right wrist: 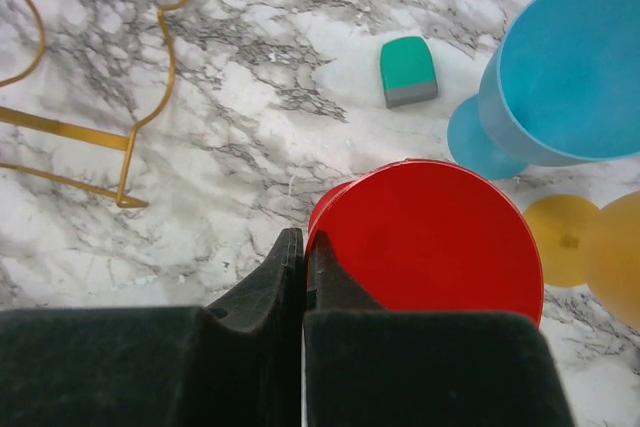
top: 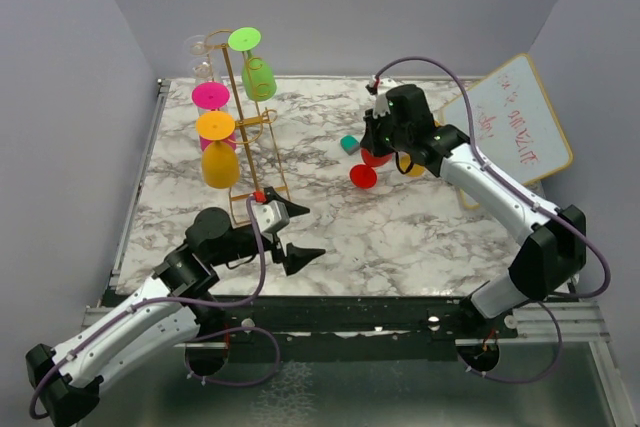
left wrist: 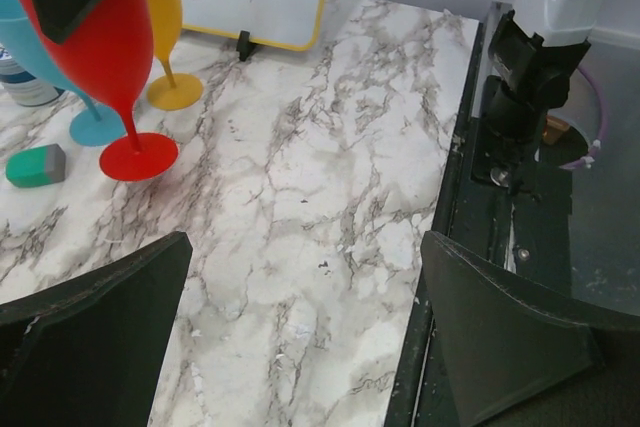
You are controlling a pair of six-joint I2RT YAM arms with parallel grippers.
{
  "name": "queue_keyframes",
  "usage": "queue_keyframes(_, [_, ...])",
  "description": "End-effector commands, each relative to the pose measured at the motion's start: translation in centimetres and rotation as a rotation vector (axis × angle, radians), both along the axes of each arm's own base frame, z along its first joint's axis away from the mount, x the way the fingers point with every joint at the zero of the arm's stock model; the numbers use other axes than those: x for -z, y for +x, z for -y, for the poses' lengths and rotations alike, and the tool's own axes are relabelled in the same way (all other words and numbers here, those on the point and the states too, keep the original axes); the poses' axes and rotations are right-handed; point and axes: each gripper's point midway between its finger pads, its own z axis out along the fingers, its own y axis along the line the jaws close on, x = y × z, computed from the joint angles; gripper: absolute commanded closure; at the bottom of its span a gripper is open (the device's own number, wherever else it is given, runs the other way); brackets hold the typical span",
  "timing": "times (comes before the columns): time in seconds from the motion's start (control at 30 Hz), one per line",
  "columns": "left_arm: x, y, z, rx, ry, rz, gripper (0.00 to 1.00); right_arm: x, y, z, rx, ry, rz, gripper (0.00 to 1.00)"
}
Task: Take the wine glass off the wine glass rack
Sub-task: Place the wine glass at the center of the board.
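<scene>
The gold wire wine glass rack [top: 250, 117] stands at the back left of the table, with green [top: 258, 77], pink [top: 211, 97] and orange [top: 218, 152] wine glasses hanging from it upside down. A red wine glass [top: 368, 169] is off the rack at mid-table, leaning, its foot down at the marble. My right gripper [right wrist: 303, 247] is shut on this red glass [right wrist: 440, 237], pinching its rim. The left wrist view shows the same red glass [left wrist: 100, 47] from the side. My left gripper [left wrist: 305, 327] is open over bare marble near the rack's base, holding nothing.
A blue glass [right wrist: 570, 67] and a yellow glass [left wrist: 165, 7] stand upright close behind the red one. A green eraser [right wrist: 407, 70] lies beside them. A whiteboard [top: 515, 122] leans at the right. The rack's wire base [right wrist: 150, 97] lies to the left of my right gripper.
</scene>
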Motion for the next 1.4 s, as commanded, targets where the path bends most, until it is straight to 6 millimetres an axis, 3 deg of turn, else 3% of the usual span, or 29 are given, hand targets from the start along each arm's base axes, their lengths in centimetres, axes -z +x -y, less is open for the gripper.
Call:
queue_keyframes(0.0, [-0.3, 0.9, -0.3, -0.052, -0.008, 0.019, 0.01, 0.7, 1.5, 0.9, 0.084, -0.121, 0.017, 0.99])
queue_keyframes(0.17, [-0.4, 1.3, -0.6, -0.079, -0.002, 0.028, 0.01, 1.1, 2.6, 1.5, 0.161, -0.179, 0.033, 0.99])
queue_keyframes(0.33, [-1.0, 1.7, -1.2, -0.119, -0.023, 0.057, 0.01, 1.2, 3.5, 0.8, 0.157, -0.172, 0.039, 0.99])
queue_keyframes(0.6, [-0.5, 1.6, -1.5, -0.124, -0.004, 0.059, 0.01, 4.0, 3.8, 0.1, 0.140, -0.215, -0.035, 0.99])
queue_keyframes(0.93, [0.2, 1.6, -1.5, -0.120, 0.024, 0.052, 0.01, 5.6, 4.3, -0.7, 0.119, -0.230, -0.057, 0.99])
queue_keyframes(1.27, [0.4, 1.6, -1.7, -0.123, 0.034, 0.057, 0.01, 5.4, 5.3, -1.0, 0.133, -0.240, -0.042, 0.99])
queue_keyframes(1.37, [0.4, 1.5, -1.7, -0.120, 0.036, 0.058, 0.01, 5.1, 5.4, -0.7, 0.144, -0.237, -0.019, 0.92])
